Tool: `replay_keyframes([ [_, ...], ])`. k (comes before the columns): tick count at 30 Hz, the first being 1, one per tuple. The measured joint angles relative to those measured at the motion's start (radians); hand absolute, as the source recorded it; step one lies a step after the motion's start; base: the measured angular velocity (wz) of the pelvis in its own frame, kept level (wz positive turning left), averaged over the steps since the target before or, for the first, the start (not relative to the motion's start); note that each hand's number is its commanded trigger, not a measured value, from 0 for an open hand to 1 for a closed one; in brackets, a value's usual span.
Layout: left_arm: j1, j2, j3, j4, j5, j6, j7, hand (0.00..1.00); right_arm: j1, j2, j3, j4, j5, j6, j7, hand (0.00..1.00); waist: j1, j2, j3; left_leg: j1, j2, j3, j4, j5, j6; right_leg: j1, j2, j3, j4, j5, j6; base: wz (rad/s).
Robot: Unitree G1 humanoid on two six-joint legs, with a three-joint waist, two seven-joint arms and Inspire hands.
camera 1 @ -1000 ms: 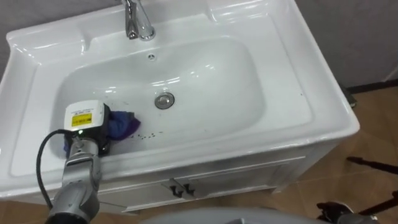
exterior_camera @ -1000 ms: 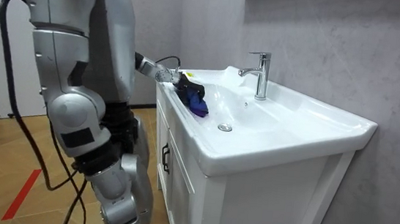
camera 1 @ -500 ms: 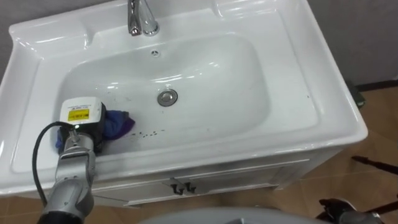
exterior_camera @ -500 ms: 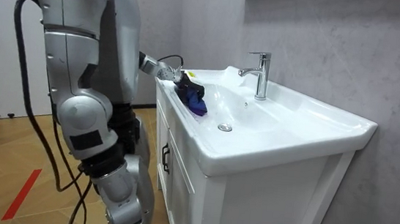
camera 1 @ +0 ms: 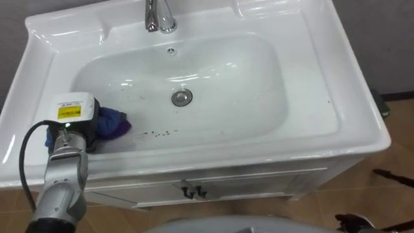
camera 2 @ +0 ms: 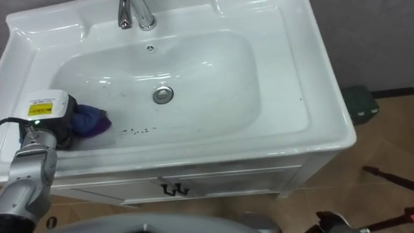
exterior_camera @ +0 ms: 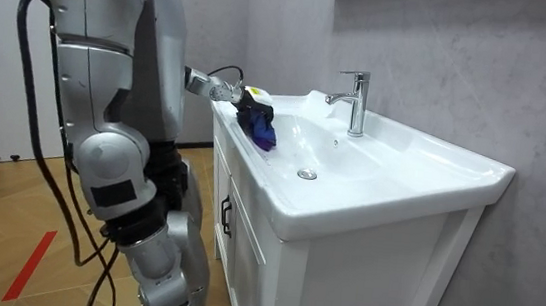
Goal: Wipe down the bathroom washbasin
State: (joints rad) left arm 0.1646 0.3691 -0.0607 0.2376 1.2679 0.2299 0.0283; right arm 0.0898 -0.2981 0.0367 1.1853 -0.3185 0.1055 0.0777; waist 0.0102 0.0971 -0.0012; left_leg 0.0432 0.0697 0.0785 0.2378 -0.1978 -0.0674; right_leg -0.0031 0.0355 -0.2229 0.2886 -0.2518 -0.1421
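Observation:
The white basin point(camera 1: 213, 77) is set in a white vanity, and I stand in front of it. My left hand point(camera 1: 83, 133) is down in the bowl's left end with its fingers on a crumpled blue cloth point(camera 1: 112, 124), pressing it against the left wall. In the room view the hand point(exterior_camera: 244, 98) sits near the basin's rim with the cloth point(exterior_camera: 259, 130) hanging under it. Several small dark specks point(camera 1: 155, 134) lie on the basin floor to the right of the cloth. A bit of my right hand point(camera 2: 333, 223) shows low at the lower right edge.
A chrome tap point(camera 1: 159, 15) stands at the back rim, above the overflow hole. The chrome drain point(camera 1: 182, 98) is in the middle of the bowl. Cabinet doors with dark handles point(camera 1: 191, 191) are below. Wooden floor lies to the right.
My left hand has dragged the blue cloth leftwards and up the basin's left wall, away from the specks. The eye views have shifted a little.

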Motion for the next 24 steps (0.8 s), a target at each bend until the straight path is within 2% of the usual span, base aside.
replay_keyframes([
  [1,0.000,0.000,0.000,-0.016,0.000,0.000,-0.012,1.00,-0.003,0.000,0.000,0.012,0.001,-0.008,0.000,0.00,0.000,0.003,-0.0019,-0.001,0.000,-0.001,0.000,0.000,0.000,0.000,0.000,-0.002,0.000,0.000,0.000,0.08],
  [3,0.001,0.006,0.000,-0.049,0.000,0.000,-0.034,1.00,-0.004,0.000,0.000,0.017,0.003,-0.010,0.000,0.00,0.001,0.000,0.0004,-0.002,-0.001,-0.004,0.000,0.000,0.000,-0.001,-0.001,-0.005,0.000,0.000,0.000,0.08],
  [7,0.001,0.037,0.000,-0.097,-0.002,0.000,-0.088,1.00,-0.016,-0.004,0.001,0.024,0.001,-0.021,0.000,0.00,-0.007,-0.003,0.0029,-0.018,-0.003,-0.012,-0.001,0.001,-0.002,-0.013,-0.006,-0.017,0.003,0.000,0.001,0.08],
  [14,0.001,0.035,-0.036,-0.116,-0.013,0.002,-0.180,1.00,-0.030,-0.003,0.021,0.046,0.034,-0.032,-0.001,0.00,-0.037,-0.011,0.0055,-0.009,-0.007,-0.007,-0.003,0.001,-0.002,0.009,-0.010,-0.038,-0.013,0.000,0.006,0.09],
  [16,0.001,0.035,-0.046,-0.120,-0.012,0.002,-0.206,1.00,-0.041,-0.003,0.022,0.065,0.040,-0.039,0.000,0.00,-0.040,-0.022,0.0125,0.004,-0.007,0.000,-0.005,0.002,-0.002,0.019,-0.010,-0.030,-0.014,0.000,0.007,-0.09],
  [19,-0.003,0.035,-0.059,-0.120,-0.012,0.002,-0.225,1.00,-0.041,-0.003,0.022,0.065,0.041,-0.039,0.000,0.00,-0.046,-0.034,0.0160,0.007,-0.008,0.001,-0.004,0.001,-0.002,0.021,-0.011,-0.027,-0.015,-0.001,0.008,-0.03],
  [24,-0.009,0.035,-0.073,-0.120,-0.013,0.002,-0.253,1.00,-0.051,0.000,0.062,0.104,0.041,-0.042,-0.001,0.00,-0.061,-0.044,0.0153,0.006,-0.010,0.001,-0.003,0.001,-0.002,0.023,-0.012,-0.027,-0.018,0.000,0.010,0.00],
])
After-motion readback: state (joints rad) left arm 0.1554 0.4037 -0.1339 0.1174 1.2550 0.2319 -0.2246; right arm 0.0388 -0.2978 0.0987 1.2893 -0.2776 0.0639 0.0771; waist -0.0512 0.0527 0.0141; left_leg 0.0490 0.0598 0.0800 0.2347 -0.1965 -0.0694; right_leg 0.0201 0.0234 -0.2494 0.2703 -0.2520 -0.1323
